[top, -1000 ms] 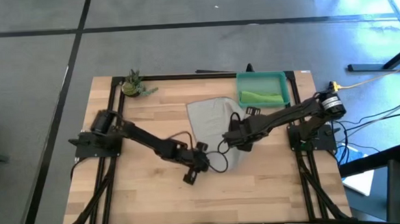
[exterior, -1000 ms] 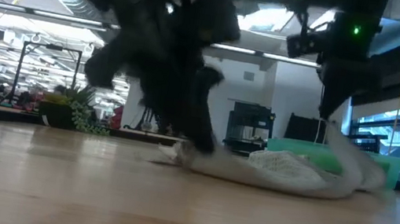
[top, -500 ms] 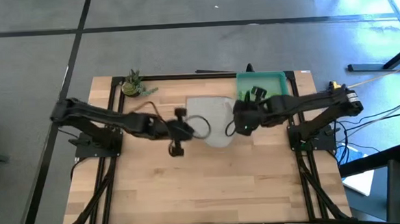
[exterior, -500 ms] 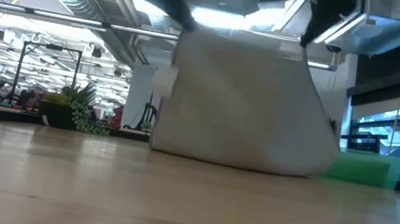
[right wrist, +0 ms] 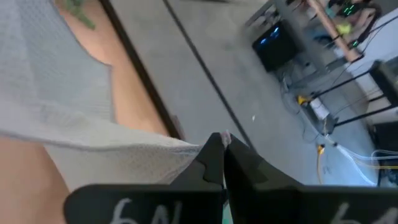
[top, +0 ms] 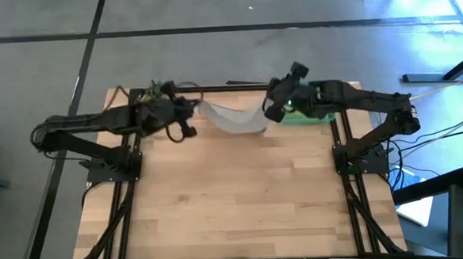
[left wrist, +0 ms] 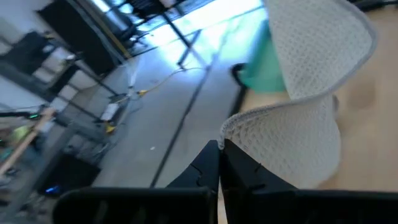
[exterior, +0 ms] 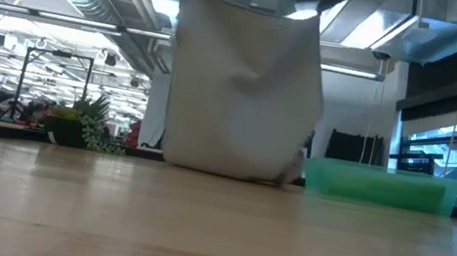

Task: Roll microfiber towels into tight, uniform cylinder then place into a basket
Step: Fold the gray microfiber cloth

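A light grey microfiber towel (top: 231,118) hangs spread between my two grippers over the table's far edge. My left gripper (top: 187,116) is shut on its left top corner. My right gripper (top: 270,109) is shut on its right top corner. In the low view the towel (exterior: 243,94) hangs as a wide sheet, and its lower edge (exterior: 222,171) reaches about down to the tabletop. The teal-green basket (exterior: 381,184) stands at the far right, partly under my right arm in the high view. My left gripper pinches the towel's top corner (left wrist: 233,127) between its two shut fingers, which slant slightly downward. The cloth sags away from them toward the other gripper. My right gripper pinches the opposite top corner (right wrist: 186,149) between its two shut fingers, also slanting slightly downward. The towel's top edge hangs slack between the two holds.
A small potted plant (top: 157,94) stands at the far left corner, close behind my left gripper. The basket (top: 320,115) takes up the far right corner. The wooden tabletop (top: 235,201) lies bare in the middle and near parts.
Both grippers have risen and gone toward the table's far edge, moving apart from each other. The grey towel, rumpled on the table a second ago, has been lifted by its two corners and now hangs spread out between them.
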Robot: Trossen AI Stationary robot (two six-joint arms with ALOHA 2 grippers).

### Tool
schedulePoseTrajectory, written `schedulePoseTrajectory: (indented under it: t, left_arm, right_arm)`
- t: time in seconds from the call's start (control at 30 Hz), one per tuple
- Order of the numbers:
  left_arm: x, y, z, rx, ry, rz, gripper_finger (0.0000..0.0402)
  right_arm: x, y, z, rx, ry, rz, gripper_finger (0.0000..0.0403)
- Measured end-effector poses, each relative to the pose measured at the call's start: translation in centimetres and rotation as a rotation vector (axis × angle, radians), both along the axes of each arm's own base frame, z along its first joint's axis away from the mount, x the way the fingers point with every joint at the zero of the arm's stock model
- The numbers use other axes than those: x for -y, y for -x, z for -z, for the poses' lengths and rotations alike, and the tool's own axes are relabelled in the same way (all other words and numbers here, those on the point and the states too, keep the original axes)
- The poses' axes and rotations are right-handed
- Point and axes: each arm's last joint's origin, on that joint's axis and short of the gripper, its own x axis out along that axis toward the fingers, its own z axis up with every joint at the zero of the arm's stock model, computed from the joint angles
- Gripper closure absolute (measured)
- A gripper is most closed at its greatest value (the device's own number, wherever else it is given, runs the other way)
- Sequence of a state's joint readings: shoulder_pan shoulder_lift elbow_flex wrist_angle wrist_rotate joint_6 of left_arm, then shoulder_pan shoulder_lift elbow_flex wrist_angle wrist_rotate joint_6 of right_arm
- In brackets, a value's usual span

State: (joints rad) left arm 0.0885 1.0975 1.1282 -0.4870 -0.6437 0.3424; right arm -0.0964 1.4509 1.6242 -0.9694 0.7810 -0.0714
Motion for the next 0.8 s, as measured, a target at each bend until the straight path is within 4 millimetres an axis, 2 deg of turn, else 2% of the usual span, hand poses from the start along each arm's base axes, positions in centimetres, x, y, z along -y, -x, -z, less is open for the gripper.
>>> schedulePoseTrajectory:
  t: [0.23,0.47,0.8]
  left_arm:
    - [-3.0,1.5,-3.5,0.058,-0.069,-0.122,0.0401]
    - [-5.2,1.9,-6.9,0.105,-0.131,-0.2,0.0401]
    - [-9.1,0.1,-6.6,0.015,-0.213,-0.167,0.0401]
  right_arm:
    - [2.9,0.3,-2.7,0.062,0.083,0.019,0.04]
    - [5.3,1.0,-4.5,0.088,0.134,0.02,0.04]
    - [8.6,1.4,-5.1,0.135,0.145,-0.05,0.04]
